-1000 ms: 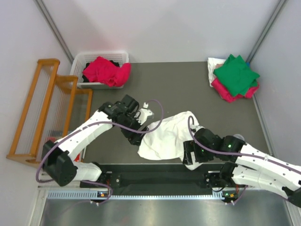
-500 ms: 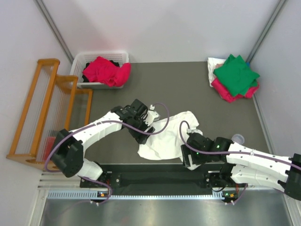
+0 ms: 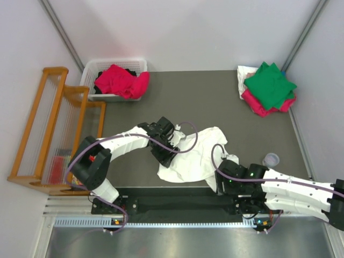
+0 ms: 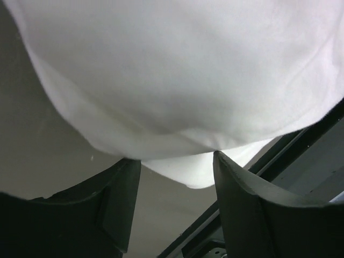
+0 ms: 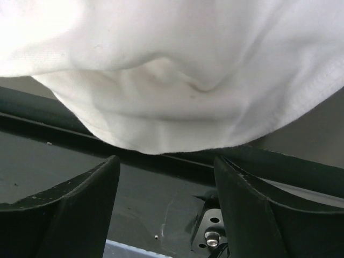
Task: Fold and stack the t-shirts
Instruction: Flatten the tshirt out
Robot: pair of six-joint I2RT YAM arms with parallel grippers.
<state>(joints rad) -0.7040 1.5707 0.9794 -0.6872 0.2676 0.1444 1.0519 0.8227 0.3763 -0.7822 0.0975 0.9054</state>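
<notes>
A large white t-shirt (image 3: 191, 158) lies crumpled near the table's front edge. My left gripper (image 3: 169, 157) is at its left side. In the left wrist view its jaws (image 4: 174, 159) stand open, and the white hem (image 4: 183, 123) reaches their tips with a lobe of cloth between them, not pinched. My right gripper (image 3: 219, 180) is at the shirt's near right corner. It is open (image 5: 166, 158) too, with the hem (image 5: 172, 118) just beyond its fingertips. At the back right a green t-shirt (image 3: 270, 83) tops a stack over a crimson-pink one (image 3: 257, 105).
A white slotted basket (image 3: 91, 67) at the back left holds a crimson shirt (image 3: 121, 80). A wooden rack (image 3: 48, 123) stands along the left wall. A small clear cup (image 3: 271, 159) sits right of the white shirt. The black base rail (image 3: 177, 198) runs along the near edge.
Both grippers have closed in on the white shirt: the left came right and nearer to its left edge, the right drew toward the near edge. Both pairs of jaws have narrowed somewhat.
</notes>
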